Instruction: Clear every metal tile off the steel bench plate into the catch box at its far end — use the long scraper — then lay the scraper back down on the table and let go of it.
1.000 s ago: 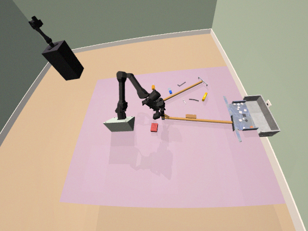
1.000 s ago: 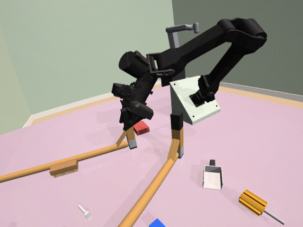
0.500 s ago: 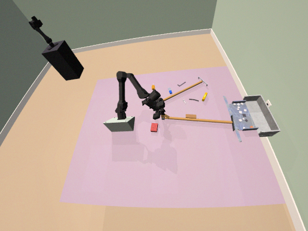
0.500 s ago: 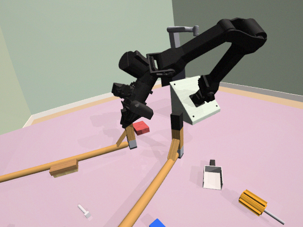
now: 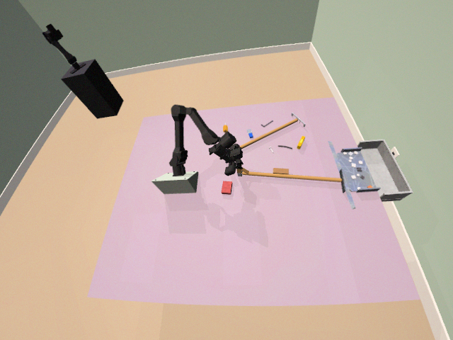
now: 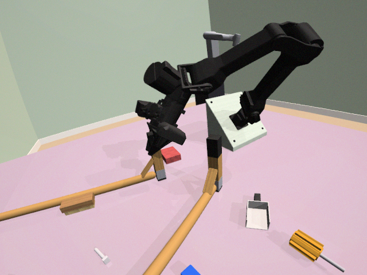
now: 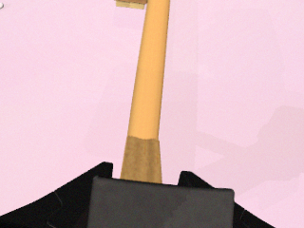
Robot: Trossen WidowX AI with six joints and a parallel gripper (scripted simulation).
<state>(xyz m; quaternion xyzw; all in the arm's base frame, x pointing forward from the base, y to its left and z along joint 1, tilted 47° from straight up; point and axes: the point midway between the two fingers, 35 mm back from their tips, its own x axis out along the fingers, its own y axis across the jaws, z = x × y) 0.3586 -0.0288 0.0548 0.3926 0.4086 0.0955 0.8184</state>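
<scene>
My gripper (image 5: 239,167) (image 6: 152,151) (image 7: 147,170) is shut on the upright handle of the long scraper, around its dark grip. The scraper's wooden pole (image 5: 311,178) (image 6: 118,184) (image 7: 150,71) runs low over the table to a dark blade (image 5: 342,180) at the near edge of the bench plate (image 5: 343,164). Several small white and dark tiles and an orange one (image 5: 369,187) are spread over the plate. The grey catch box (image 5: 394,166) is at the plate's far end; no tiles are discernible in it. The fingers hide most of the grip.
A second long tool, a rake (image 5: 270,132) (image 6: 180,234), lies beside the scraper, its handle upright. A brush (image 5: 281,171) (image 6: 77,202) is against the scraper's pole. A red block (image 5: 226,187) (image 6: 171,154), dustpan (image 6: 257,219), orange screwdriver (image 5: 225,127) (image 6: 307,245) and yellow tool (image 5: 301,142) lie around.
</scene>
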